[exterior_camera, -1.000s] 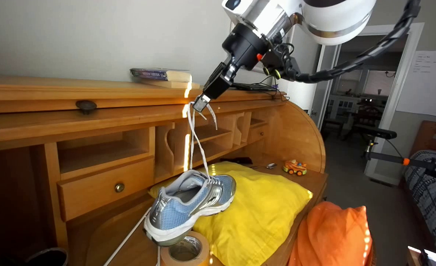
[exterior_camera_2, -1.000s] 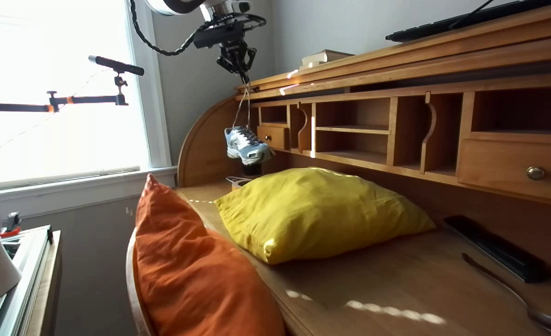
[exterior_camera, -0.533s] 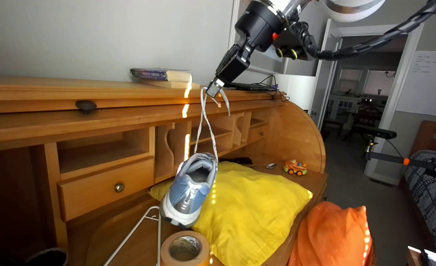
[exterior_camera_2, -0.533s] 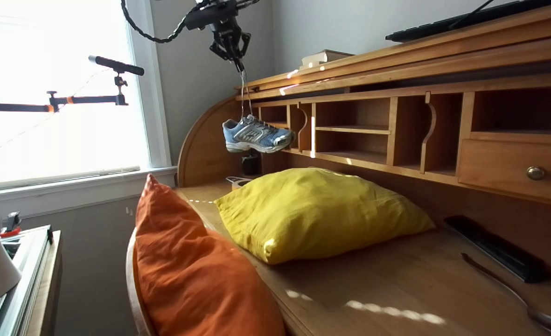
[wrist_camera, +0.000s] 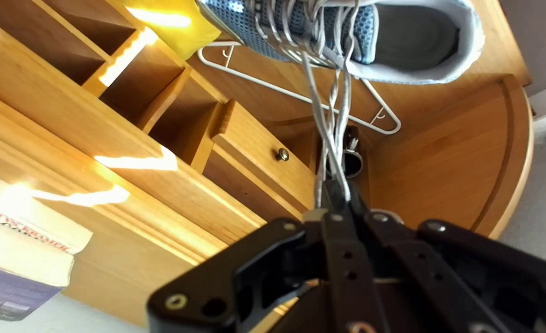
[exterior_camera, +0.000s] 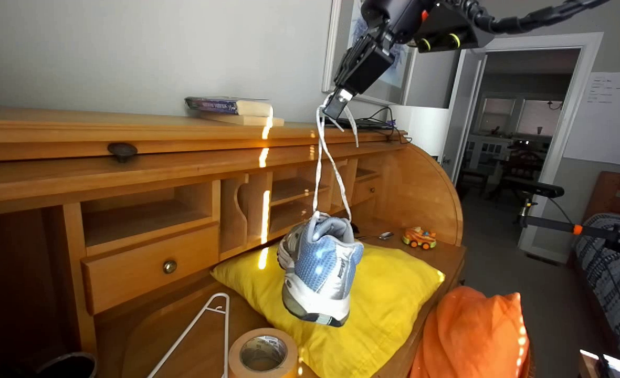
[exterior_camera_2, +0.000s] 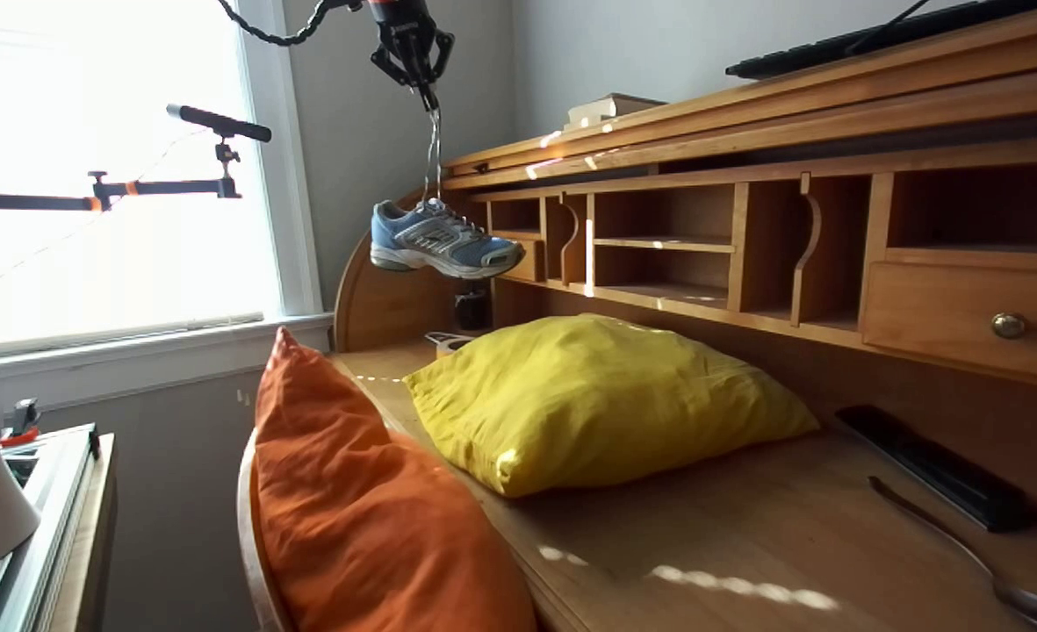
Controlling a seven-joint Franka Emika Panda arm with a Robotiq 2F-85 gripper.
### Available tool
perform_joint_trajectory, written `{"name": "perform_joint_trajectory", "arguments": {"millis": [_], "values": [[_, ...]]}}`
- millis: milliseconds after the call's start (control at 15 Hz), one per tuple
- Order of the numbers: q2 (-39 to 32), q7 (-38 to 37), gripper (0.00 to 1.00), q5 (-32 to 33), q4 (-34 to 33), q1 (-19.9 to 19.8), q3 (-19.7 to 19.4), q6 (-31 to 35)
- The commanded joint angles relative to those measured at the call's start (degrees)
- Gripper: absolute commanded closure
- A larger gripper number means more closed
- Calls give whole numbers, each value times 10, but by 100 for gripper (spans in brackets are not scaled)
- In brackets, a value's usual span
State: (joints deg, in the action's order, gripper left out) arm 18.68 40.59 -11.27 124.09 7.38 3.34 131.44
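- The claw (exterior_camera: 335, 105) is pinched narrow on the white laces (wrist_camera: 345, 95), which run taut down to the sneaker (exterior_camera_2: 443, 241).
- The sneaker hangs in the air above the desk (exterior_camera_2: 702, 527), higher than the yellow pillow (exterior_camera_2: 606, 404) and apart from it.
- Light blue mesh and silver overlays cover it; the insole (wrist_camera: 414, 39) looks dark, the midsole (exterior_camera: 312, 303) white.
- In an exterior view it tilts slightly, toe lower.

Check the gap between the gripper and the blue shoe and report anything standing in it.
Nothing visible stands between them. The gripper is shut on the white laces, and the blue shoe hangs below; only those laces span the gap. The yellow pillow lies lower, outside it.
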Motion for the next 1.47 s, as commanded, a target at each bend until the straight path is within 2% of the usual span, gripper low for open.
{"name": "perform_joint_trajectory", "arguments": {"millis": [0,667,1067,1267,1400], "values": [[22,-7,99,20,-27,9,-16,-63],[16,11,99,44,-138,7,-32,-234],[-9,80,99,78,-205,0,-44,-362],[-27,111,99,124,-222,-10,-44,-379],[-33,111,99,149,-224,-18,-43,-361]]}}
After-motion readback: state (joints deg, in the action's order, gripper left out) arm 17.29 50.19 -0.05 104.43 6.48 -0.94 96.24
